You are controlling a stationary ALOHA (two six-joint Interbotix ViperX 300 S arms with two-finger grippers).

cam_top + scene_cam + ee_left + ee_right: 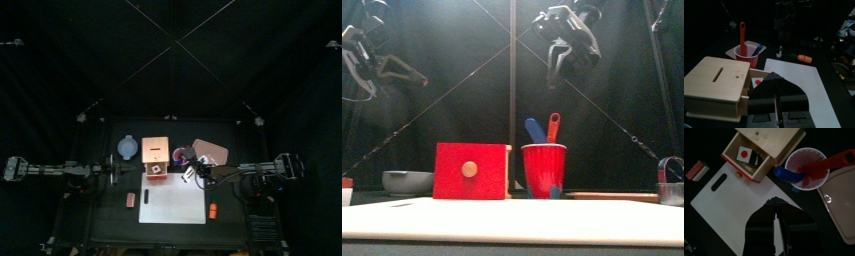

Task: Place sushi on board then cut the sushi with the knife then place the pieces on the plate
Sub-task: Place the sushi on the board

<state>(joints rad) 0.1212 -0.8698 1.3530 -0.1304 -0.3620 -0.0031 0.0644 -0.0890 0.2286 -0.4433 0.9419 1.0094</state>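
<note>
The toy sushi (746,154) lies in the open red-fronted drawer (158,170) of the wooden box (156,151), showing a white face with a red centre beside dark blocks. In front of the box lies the white cutting board (171,200) with nothing on its middle. A red cup (545,170) to the right of the box holds a blue knife (535,130) and a red knife (553,127). The pink tray (211,150) lies at the back right. My left gripper (777,97) hangs shut and empty by the box's left front. My right gripper (776,225) hangs shut and empty over the board's right side.
A blue-grey bowl (126,148) stands left of the box. A red-and-white striped toy (130,200) lies off the board's left edge. An orange toy (213,210) lies at the board's right edge. A round metal cutter (671,180) stands at the far right.
</note>
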